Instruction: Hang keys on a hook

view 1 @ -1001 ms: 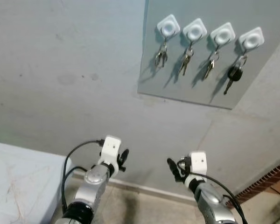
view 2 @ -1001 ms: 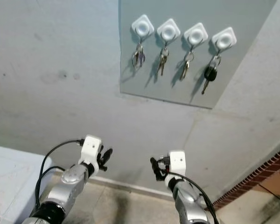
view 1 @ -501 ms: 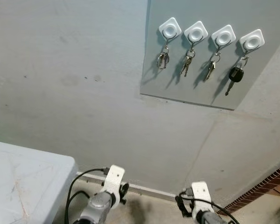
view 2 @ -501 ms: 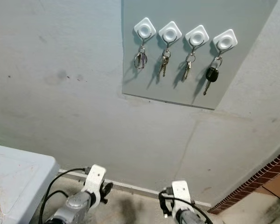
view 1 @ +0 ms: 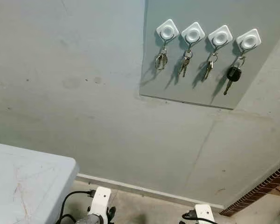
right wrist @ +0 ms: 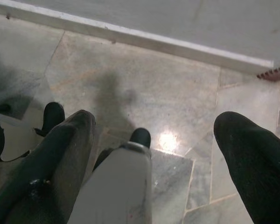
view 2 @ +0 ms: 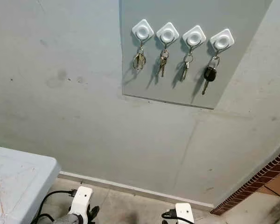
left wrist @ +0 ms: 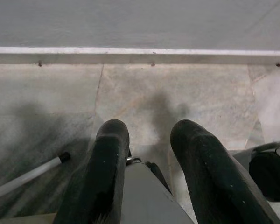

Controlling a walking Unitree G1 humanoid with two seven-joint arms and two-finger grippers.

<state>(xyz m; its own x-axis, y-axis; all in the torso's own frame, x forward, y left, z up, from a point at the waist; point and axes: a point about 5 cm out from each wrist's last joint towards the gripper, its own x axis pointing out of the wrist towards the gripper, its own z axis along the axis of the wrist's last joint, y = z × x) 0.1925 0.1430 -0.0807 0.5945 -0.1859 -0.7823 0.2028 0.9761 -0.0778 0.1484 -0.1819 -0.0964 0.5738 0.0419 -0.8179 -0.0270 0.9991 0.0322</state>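
A grey panel [view 1: 186, 84] on the wall carries four white hooks in a row, from the leftmost hook [view 1: 167, 31] to the rightmost hook [view 1: 248, 40]. Each hook holds keys: small metal bunches [view 1: 161, 59] on three of them and a black-headed key [view 1: 232, 74] on the rightmost. Both arms hang low, far below the panel, with the left wrist [view 1: 100, 207] and right wrist [view 1: 203, 213] at the bottom edge. My left gripper [left wrist: 149, 130] points at the floor, open, holding nothing. My right gripper [right wrist: 157, 121] is open wide over the tiles, also holding nothing.
A pale blue-grey table [view 1: 23, 186] stands at the lower left. A white skirting board [view 1: 149, 190] runs along the wall's foot above the marble floor tiles [right wrist: 144, 79]. Red brickwork [view 1: 266, 189] begins at the lower right. A white rod [left wrist: 28, 175] lies on the floor.
Both arms have dropped from mid-picture to the bottom edge, their grippers now pointing at the floor. The head view has shifted slightly; the keys hang as before.
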